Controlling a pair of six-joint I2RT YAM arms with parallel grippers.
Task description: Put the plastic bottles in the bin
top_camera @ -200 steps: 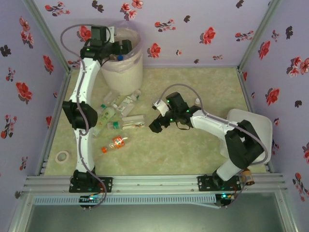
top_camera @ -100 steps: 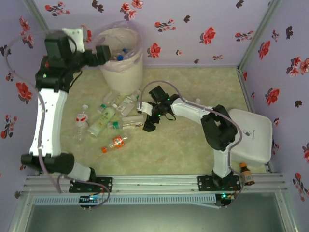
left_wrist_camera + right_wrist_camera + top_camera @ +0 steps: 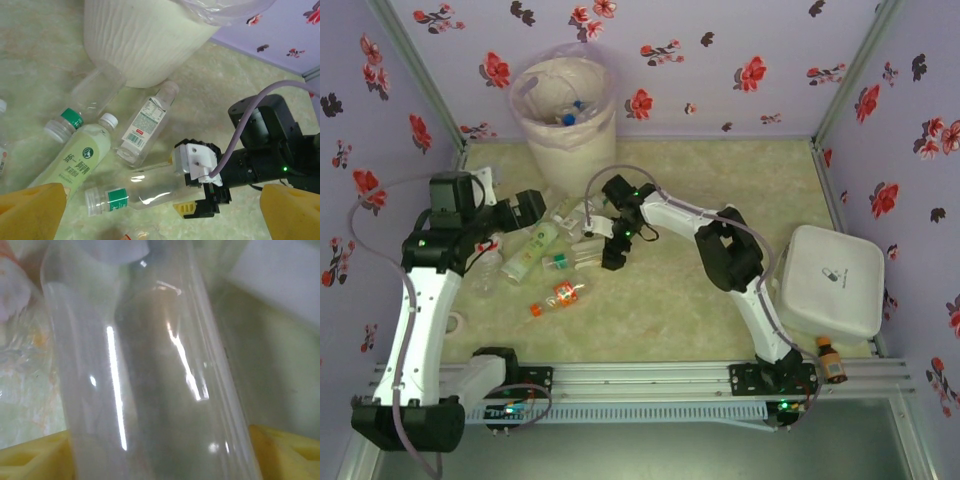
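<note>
The plastic bottles (image 3: 560,235) lie in a loose heap on the pale green bench (image 3: 720,300), just in front of the bin (image 3: 570,145). A few more bottles with blue caps (image 3: 570,112) are already inside the bin's pinkish bag. One clear bottle with a green label and white cap (image 3: 135,192) lies on its side at the near edge of the heap. The right hand (image 3: 611,258) is down over this bottle. In the right wrist view the bottle runs between the two yellow fingers (image 3: 30,455), which stand close at both of its sides. I cannot tell if they already press on it.

Beside it lie a pale green bottle (image 3: 82,160) and a bottle with a white label (image 3: 145,127). An orange bottle (image 3: 558,295) lies alone, a little nearer to the arm bases. The left hand (image 3: 532,205) hangs over the left part of the heap, fingers spread wide, holding nothing. A white case (image 3: 830,280) sits at the right side of the bench.
</note>
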